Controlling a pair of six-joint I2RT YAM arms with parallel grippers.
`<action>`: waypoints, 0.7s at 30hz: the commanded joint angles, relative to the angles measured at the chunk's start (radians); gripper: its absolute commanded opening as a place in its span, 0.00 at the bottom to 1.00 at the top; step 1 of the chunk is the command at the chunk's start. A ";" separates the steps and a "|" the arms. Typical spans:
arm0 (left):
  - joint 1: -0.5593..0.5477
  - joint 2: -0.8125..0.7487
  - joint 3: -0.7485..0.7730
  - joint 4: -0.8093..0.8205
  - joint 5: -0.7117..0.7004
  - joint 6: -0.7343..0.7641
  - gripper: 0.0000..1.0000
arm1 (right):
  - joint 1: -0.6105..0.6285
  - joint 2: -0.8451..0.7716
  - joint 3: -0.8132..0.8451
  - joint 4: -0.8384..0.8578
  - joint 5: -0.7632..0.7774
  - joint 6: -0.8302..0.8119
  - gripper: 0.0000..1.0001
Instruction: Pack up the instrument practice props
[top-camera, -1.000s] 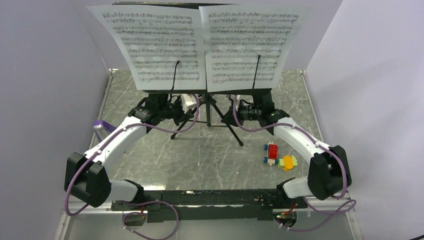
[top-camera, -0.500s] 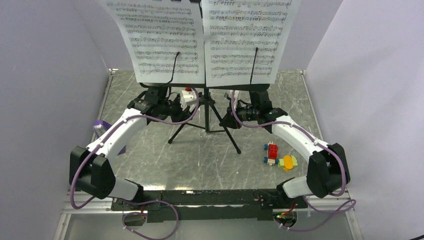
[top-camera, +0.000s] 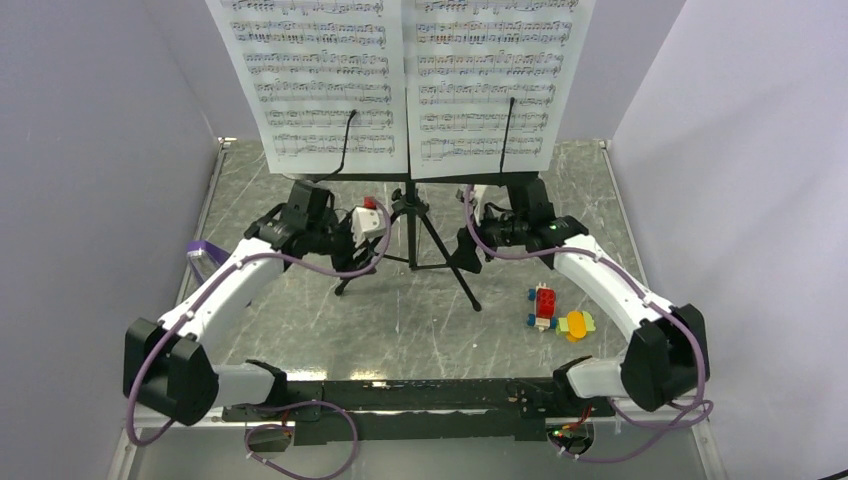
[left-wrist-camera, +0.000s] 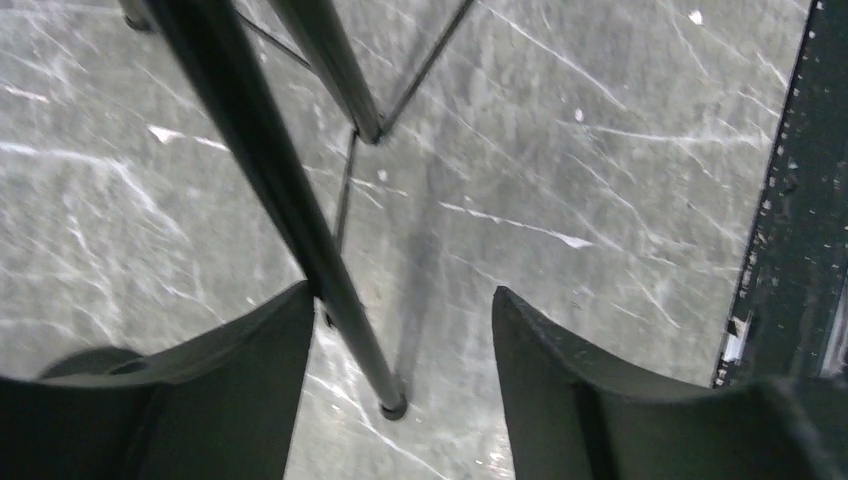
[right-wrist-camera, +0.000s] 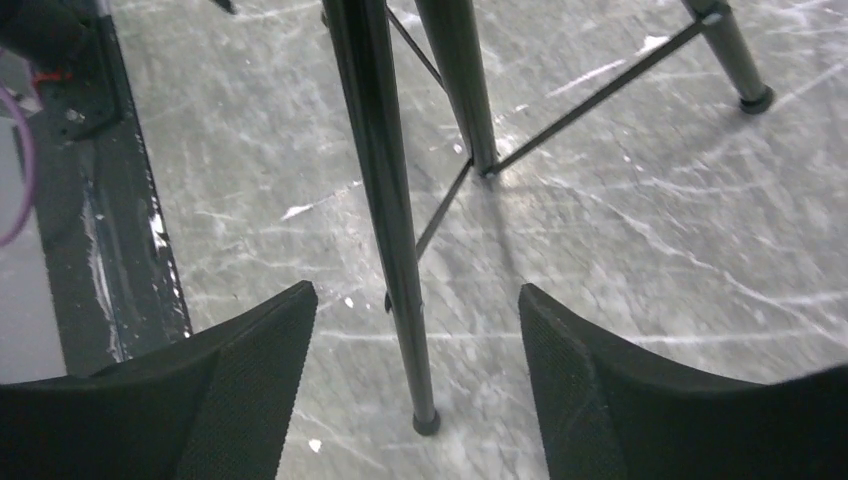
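Observation:
The black tripod music stand (top-camera: 411, 215) stands on the grey marbled table (top-camera: 400, 320). Two white sheet-music pages (top-camera: 320, 85) lean side by side on its desk, which is cut off by the top edge of the view. My left gripper (top-camera: 338, 252) is open around the stand's left leg (left-wrist-camera: 290, 220), which runs close beside the left finger (left-wrist-camera: 250, 380). My right gripper (top-camera: 466, 255) is open around the right leg (right-wrist-camera: 395, 240), with a gap on both sides. Both leg feet rest on the table. A purple metronome (top-camera: 205, 248) shows partly behind my left arm.
Small red, yellow and green toy blocks (top-camera: 556, 314) lie on the table to the right, near my right forearm. Lilac walls close in on the left, right and back. A black rail (top-camera: 400, 395) with the arm bases runs along the near edge.
Both grippers have opened and let go of the tripod legs. The stand's desk and pages have moved up in the overhead view, and the arms have drawn slightly back.

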 joint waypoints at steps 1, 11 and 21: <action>-0.004 -0.121 -0.096 -0.031 -0.022 0.064 0.71 | -0.016 -0.104 0.045 -0.110 0.067 -0.090 0.81; -0.004 -0.338 -0.171 -0.076 0.027 0.135 0.74 | -0.240 -0.286 0.081 -0.498 0.220 -0.151 0.90; -0.042 -0.542 -0.333 0.095 0.192 -0.041 0.74 | -0.586 -0.457 0.108 -0.582 0.322 -0.132 0.99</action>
